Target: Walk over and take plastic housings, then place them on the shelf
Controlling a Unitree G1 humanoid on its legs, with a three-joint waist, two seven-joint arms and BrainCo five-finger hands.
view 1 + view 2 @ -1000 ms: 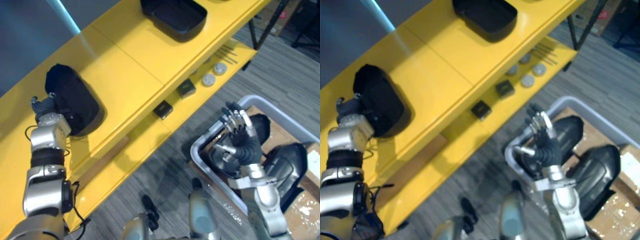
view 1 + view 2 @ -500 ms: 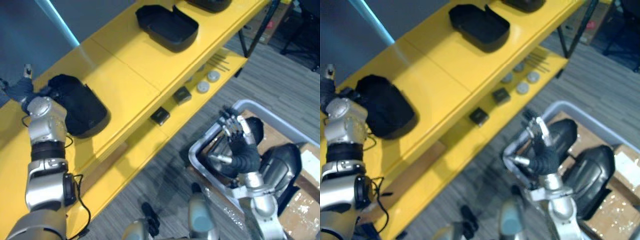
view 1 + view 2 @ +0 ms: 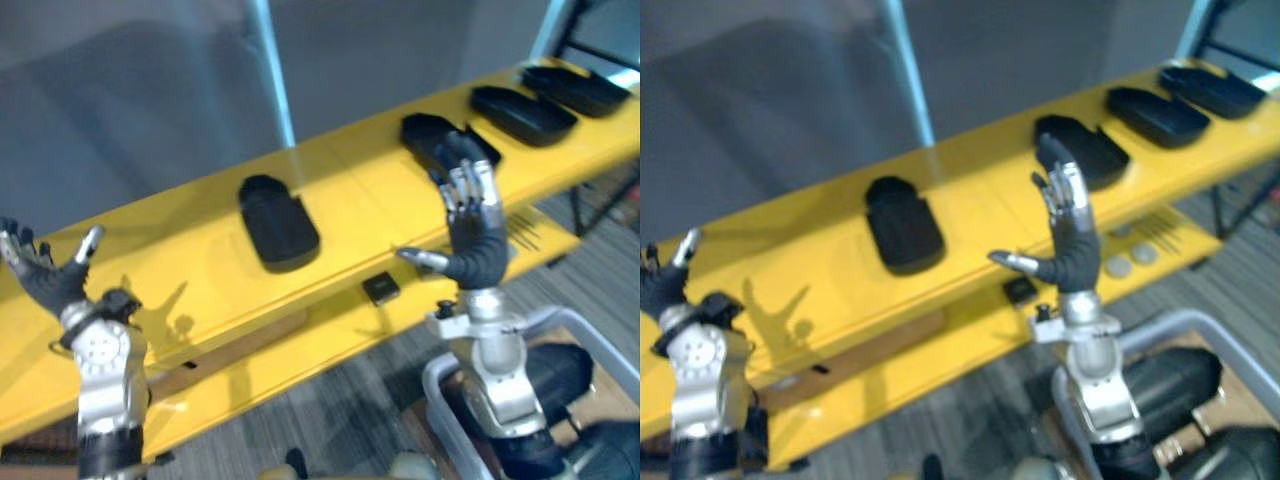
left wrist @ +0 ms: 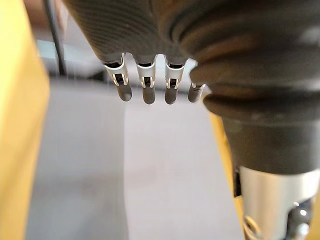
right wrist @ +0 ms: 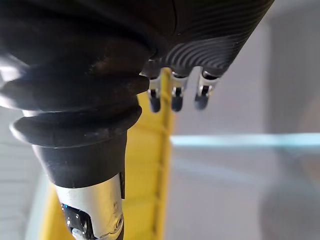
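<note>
Both hands are raised and hold nothing. The left hand, at 8 o'clock, has its fingers spread straight. The right hand, at 3 o'clock, has its fingers straight up and its thumb out sideways. Four black housings lie apart on the yellow shelf: the nearest housing at centre, the others in a row toward 2 o'clock. More dark housings sit in the grey bin at 5 o'clock. A small block lies on the lower board.
</note>
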